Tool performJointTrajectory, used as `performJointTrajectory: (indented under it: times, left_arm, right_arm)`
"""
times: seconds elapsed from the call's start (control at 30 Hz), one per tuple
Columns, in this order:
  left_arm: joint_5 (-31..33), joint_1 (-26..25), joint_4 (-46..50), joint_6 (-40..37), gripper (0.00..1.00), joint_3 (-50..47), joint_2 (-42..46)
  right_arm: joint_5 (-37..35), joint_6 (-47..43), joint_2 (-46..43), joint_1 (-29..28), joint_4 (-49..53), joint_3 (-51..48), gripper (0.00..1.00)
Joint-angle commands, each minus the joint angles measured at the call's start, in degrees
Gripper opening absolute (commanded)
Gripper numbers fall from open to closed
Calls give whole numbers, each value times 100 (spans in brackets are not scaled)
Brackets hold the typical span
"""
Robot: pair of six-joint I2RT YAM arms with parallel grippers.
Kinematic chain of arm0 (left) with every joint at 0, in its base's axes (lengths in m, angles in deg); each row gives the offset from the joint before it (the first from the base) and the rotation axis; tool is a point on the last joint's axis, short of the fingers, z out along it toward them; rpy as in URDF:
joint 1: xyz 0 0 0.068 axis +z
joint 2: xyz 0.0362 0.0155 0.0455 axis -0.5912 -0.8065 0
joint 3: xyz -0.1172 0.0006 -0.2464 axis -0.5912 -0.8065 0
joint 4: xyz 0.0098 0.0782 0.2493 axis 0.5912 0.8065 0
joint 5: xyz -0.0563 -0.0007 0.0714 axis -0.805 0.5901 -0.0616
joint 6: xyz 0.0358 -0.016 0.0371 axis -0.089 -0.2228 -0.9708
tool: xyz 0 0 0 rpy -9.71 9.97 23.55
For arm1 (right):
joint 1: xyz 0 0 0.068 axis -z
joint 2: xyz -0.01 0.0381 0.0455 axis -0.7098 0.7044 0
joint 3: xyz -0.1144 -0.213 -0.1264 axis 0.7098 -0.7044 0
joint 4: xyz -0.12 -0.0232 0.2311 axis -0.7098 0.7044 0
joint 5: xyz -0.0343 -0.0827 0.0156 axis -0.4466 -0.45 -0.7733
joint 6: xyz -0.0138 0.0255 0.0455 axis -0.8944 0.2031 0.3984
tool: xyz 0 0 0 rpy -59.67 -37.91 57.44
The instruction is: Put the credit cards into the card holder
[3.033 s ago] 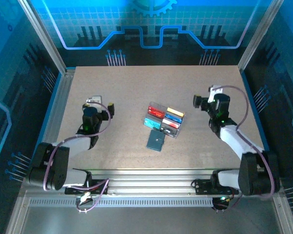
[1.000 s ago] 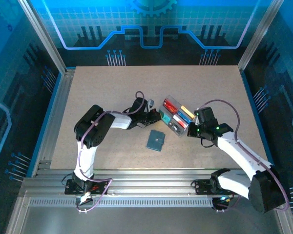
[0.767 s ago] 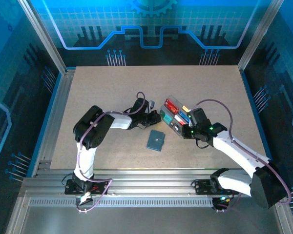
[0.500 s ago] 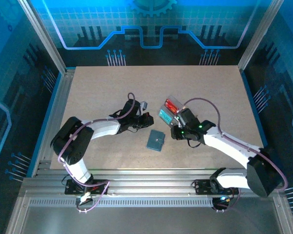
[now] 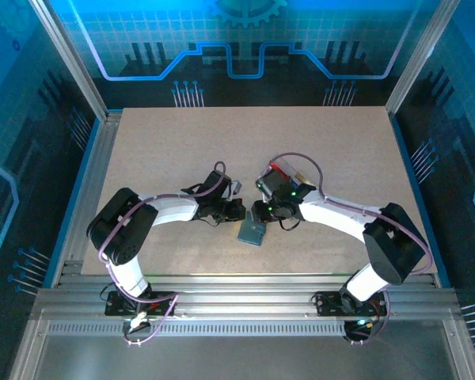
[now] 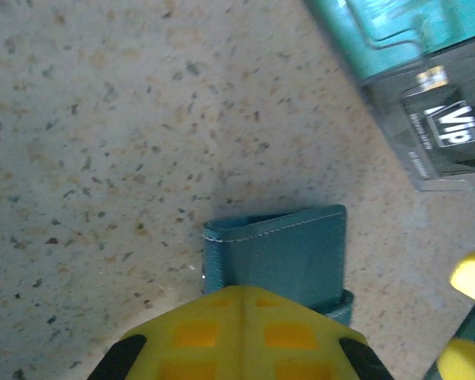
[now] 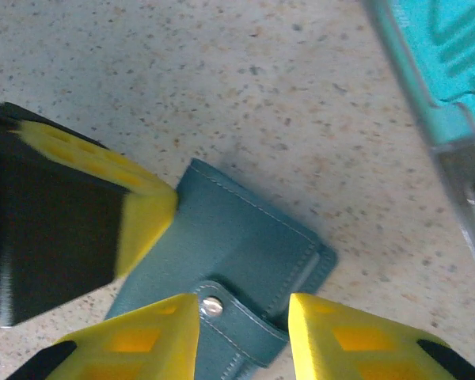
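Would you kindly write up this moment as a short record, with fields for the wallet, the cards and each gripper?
card holder: folded, lying flat on the table, snap tab towards the right gripper
credit cards: a teal one and others sit in the clear tray beside the card holder
left gripper: shut, tip at the card holder's edge
right gripper: open, one finger either side of the snap tab
stage: card holder not yet opened
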Motion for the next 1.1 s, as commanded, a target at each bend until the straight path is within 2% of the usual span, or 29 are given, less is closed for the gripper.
performJointTrajectory:
  times: [0.0,0.5,0.73,0.83,1.0,1.07]
  left_arm:
    - [-202,-46,-9,-159,0,-117,-194]
    - [-29,-91,-532,130,0,-832,-203]
    - [-23,-121,-791,305,0,-1068,-141]
    - [6,-148,-854,367,0,-1139,-133]
    - [44,-171,-948,447,0,-1234,-119]
    - [69,-177,-959,453,0,-1249,-105]
  right_arm:
    - [93,163,298,-129,148,220,36]
    - [-156,575,1175,-654,440,498,37]
    - [-800,791,1475,-1049,725,445,40]
    - [-869,847,1649,-1223,715,420,40]
    - [-801,929,1821,-1356,585,281,35]
    - [-882,956,1842,-1367,652,260,30]
